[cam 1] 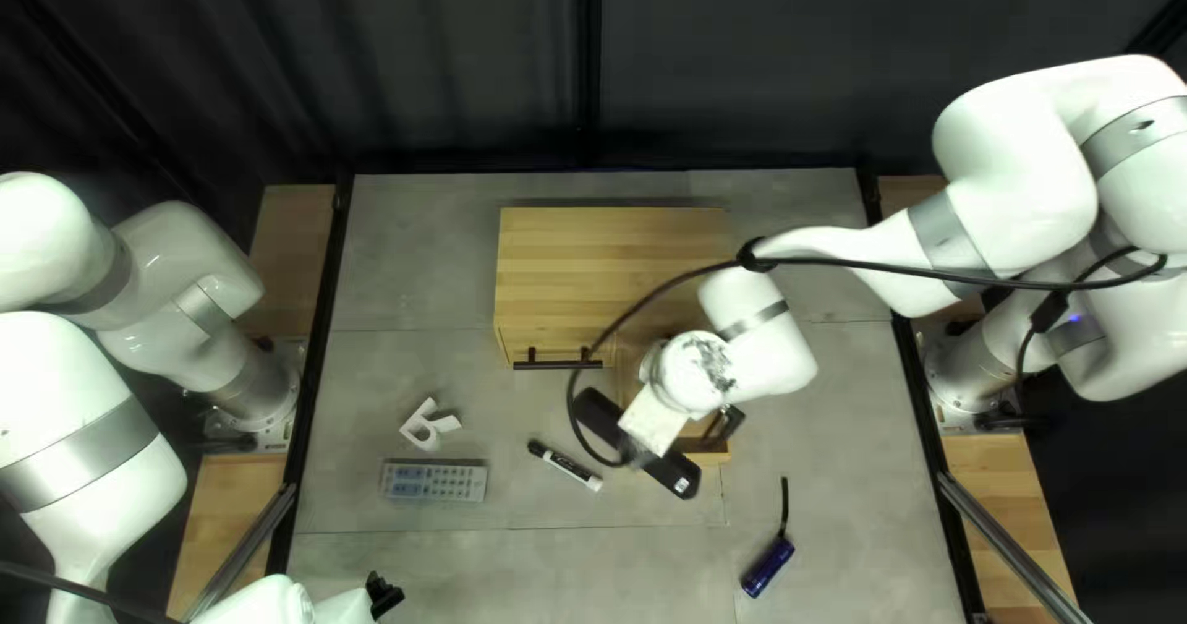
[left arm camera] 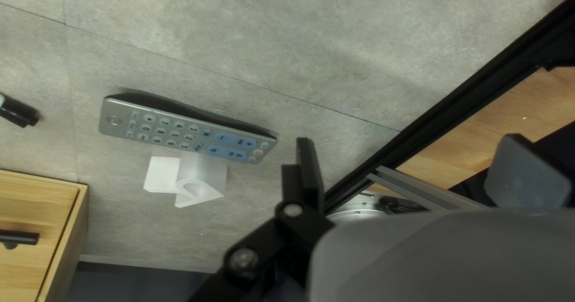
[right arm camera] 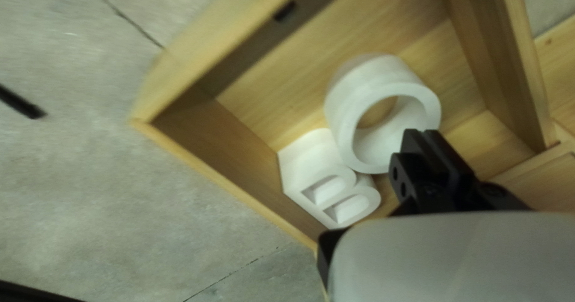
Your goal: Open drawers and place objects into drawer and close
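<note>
My left gripper is at the bottom edge of the top left view; in the left wrist view the left gripper is open, nothing between its fingers. Beside it lie the remote and a white letter block. My right gripper hangs over the pulled-out drawer. In the right wrist view the right gripper is shut, its fingertips overlapping the edge of a white ring in the drawer. A white B block touches the ring. Whether the fingertips touch the ring, I cannot tell.
The wooden cabinet stands at the back, its left drawer closed, with a black handle. A marker lies right of the remote. At front right is a dark blue cylinder with a black strap.
</note>
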Action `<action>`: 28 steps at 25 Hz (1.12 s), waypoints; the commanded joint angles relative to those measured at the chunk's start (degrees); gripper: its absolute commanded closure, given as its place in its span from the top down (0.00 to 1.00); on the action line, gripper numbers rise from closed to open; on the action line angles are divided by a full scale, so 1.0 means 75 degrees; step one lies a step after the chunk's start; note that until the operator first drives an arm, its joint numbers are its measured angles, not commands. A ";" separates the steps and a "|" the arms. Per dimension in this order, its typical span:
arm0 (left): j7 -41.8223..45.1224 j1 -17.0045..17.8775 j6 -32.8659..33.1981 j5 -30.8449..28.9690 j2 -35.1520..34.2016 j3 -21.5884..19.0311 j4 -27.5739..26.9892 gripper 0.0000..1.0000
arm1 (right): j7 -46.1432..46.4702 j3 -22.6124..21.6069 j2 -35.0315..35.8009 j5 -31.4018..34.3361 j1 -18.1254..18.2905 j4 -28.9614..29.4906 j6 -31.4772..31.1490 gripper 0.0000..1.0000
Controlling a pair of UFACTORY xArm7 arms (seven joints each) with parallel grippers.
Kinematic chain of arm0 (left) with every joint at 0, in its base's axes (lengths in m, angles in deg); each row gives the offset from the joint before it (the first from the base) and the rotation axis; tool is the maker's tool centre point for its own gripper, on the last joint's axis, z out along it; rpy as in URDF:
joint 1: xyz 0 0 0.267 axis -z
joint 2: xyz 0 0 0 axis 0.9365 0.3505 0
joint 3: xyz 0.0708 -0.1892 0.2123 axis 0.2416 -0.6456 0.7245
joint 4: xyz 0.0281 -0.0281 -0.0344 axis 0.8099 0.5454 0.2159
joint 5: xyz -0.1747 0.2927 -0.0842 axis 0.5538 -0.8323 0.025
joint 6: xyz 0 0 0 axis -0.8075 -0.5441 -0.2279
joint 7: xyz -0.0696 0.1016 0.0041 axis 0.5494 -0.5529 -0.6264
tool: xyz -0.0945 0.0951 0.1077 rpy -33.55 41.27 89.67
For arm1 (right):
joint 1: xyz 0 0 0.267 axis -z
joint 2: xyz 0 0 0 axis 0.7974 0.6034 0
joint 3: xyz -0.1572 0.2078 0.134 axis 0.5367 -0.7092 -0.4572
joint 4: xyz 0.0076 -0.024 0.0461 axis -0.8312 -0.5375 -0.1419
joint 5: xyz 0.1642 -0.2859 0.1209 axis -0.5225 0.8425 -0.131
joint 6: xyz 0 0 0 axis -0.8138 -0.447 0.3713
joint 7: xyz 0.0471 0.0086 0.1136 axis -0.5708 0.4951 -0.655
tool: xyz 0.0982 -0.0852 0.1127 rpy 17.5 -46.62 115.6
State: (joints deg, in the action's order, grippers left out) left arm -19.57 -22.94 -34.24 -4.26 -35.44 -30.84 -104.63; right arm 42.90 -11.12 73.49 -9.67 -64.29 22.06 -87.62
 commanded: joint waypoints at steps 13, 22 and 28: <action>0.0000 0.0000 0.0000 0.0000 0.0000 0.0000 0.0000 1.00 | 0.3497 -0.0535 -0.0296 0.0447 -0.0108 -0.0800 0.0546 0.00; 0.0000 0.0000 0.0000 0.0000 0.0000 0.0000 0.0000 1.00 | 0.4221 -0.0551 -0.0228 0.0440 -0.0072 -0.0781 0.0407 0.00; 0.0000 0.0000 0.0000 0.0000 0.0000 0.0000 0.0000 1.00 | 0.4291 -0.0530 0.0081 0.0370 -0.0033 -0.0646 0.0396 0.00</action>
State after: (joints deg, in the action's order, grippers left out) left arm -19.57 -22.94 -34.24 -4.26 -35.44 -30.84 -104.63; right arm 75.02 -15.19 73.37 -6.83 -64.64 16.86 -84.63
